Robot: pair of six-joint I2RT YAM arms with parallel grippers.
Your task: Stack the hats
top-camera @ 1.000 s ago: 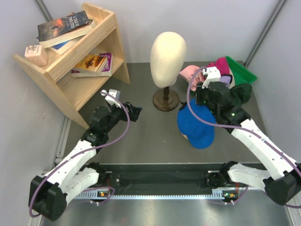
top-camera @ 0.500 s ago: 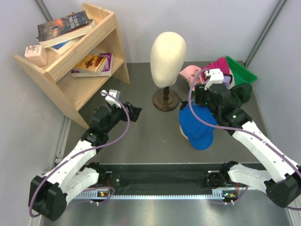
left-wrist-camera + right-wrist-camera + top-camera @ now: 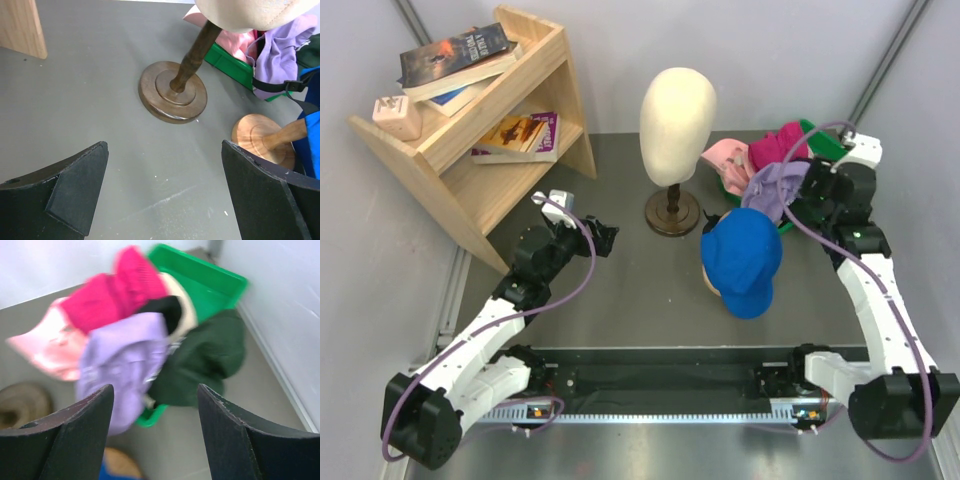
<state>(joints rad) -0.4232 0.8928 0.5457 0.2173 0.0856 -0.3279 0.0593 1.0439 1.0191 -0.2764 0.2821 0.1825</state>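
Soft cloth hats, glossy plastic bin, matt grey table

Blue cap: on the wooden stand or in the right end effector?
On the stand. The blue cap covers its top; the right end effector is open, empty.

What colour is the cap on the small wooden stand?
The cap is blue, clearest in the top external view.

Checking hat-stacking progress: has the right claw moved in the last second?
Yes, the right claw swung rightward off the blue cap, away from the mannequin head.
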